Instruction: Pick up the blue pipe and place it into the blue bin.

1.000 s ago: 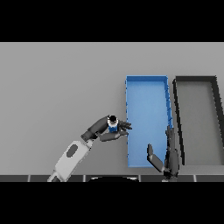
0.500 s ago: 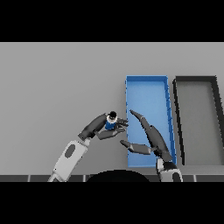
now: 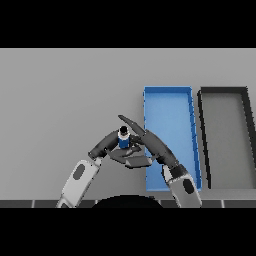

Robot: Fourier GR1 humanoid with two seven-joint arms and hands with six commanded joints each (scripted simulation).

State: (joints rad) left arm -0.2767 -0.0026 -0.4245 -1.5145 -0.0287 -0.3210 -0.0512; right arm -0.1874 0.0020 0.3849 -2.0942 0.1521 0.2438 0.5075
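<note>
A short blue pipe with a dark top stands upright just left of the blue bin. My left hand comes in from the lower left with its fingers curled round the pipe. From the lower right my right hand reaches across the bin's near left corner. Its fingers are stretched out straight above and below the pipe, close to it; whether they touch it I cannot tell. The bin's floor is bare blue.
A dark grey bin lies right of the blue bin, its long sides running parallel to it. Grey table stretches to the left and behind.
My right hand has swung from beside the bin's near end leftward to the pipe, its fingers spreading around it. The left hand and pipe have barely moved.
</note>
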